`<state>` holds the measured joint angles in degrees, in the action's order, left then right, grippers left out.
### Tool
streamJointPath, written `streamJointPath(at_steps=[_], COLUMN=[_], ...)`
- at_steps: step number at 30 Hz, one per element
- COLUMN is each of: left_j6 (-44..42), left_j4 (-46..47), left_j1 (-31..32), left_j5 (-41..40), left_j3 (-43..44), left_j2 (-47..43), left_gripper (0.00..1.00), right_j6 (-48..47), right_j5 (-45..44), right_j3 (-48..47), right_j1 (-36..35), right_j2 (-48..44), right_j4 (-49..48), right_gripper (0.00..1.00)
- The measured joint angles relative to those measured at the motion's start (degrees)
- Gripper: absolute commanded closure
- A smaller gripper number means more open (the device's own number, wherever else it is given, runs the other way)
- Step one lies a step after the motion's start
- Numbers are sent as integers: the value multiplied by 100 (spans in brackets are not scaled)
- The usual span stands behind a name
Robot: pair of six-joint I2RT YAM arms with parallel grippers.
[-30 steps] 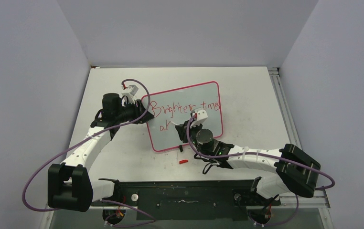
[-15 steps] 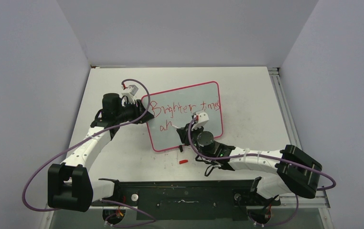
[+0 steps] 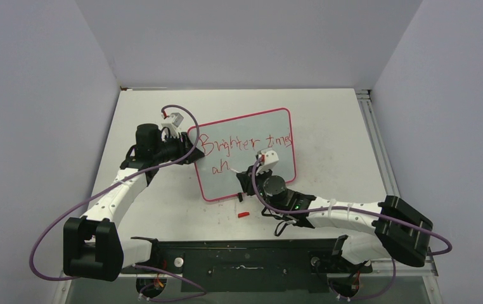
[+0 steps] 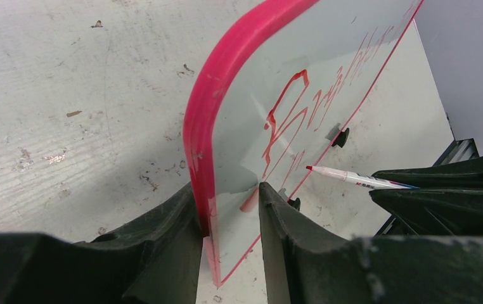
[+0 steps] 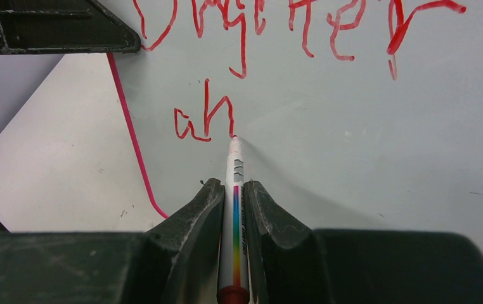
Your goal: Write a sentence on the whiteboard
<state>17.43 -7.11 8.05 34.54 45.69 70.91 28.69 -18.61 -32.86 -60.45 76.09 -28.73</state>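
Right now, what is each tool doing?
Left tool: closed on the whiteboard, at its pink edge.
Right tool: closed on a marker.

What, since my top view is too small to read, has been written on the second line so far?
Observer: The right wrist view shows two red letters, "ah", below "Brighter".
Operator: Is the pen on the board?
Observer: The pen, held in the right hand, has its tip at the foot of the h's last stroke and seems to touch the board.
Operator: And the left hand?
Observer: The left wrist view shows the left hand clamped on the board's pink edge, one finger on each face.
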Motion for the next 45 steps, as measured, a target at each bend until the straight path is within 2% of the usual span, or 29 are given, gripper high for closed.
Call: streamJointPath(at_steps=[7, 23, 45], left_j6=[0, 0, 2], left_j4=[-2, -2, 0], left_j1=[0, 0, 0], left_j5=[0, 0, 0], left_j3=[0, 0, 0], left_j2=[0, 0, 0], left_gripper=[66, 66, 66], right_j6=[-107, -247, -254], right_j5=[-50, -155, -531], right_j3=[0, -7, -44], right_j1=[-9, -7, 37], right_j2=[-313, -31, -160], right_j4=[59, 7, 227], right_gripper=[95, 95, 95])
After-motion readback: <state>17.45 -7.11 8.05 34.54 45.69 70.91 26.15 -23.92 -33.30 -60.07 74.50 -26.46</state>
